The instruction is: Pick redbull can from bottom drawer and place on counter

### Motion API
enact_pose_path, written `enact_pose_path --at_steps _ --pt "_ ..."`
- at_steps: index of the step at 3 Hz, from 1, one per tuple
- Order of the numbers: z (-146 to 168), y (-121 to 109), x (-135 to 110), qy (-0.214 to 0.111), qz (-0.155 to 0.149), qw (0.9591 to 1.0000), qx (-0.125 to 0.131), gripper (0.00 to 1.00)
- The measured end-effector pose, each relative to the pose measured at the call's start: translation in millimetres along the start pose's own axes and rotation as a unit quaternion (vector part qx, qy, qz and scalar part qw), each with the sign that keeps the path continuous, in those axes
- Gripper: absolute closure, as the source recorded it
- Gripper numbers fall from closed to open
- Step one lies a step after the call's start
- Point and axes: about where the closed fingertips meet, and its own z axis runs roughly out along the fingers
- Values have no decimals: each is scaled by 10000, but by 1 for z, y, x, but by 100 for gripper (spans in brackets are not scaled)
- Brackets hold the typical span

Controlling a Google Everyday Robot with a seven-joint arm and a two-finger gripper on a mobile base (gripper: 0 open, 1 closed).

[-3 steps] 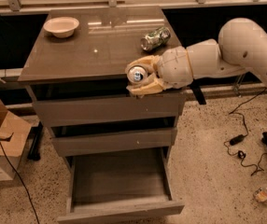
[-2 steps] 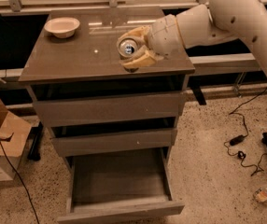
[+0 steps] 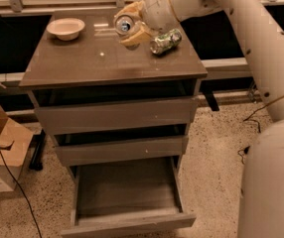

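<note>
Redbull can (image 3: pixel 124 24), slim and silver-topped, is clamped in the tan two-finger gripper (image 3: pixel 130 29) above the glossy grey-brown counter (image 3: pixel 97 58), beside a dented green-and-white can (image 3: pixel 165 41).

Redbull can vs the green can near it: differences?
1. The redbull can is gripped in the end effector over the back of the counter. The green can lies free on its side on the counter.
2. The redbull can looks slimmer, with a dark bluish body. The green can is wider, green-and-white and dented.
Shared: both are metal cans with silver tops, and neither is upright.
</note>
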Motion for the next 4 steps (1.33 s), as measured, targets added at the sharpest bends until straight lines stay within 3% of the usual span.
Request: enact_pose_path --at_steps 2,4 --pt "26 -38 44 384 -1 9981 473 100" --pt "72 -60 80 446 41 9946 940 57"
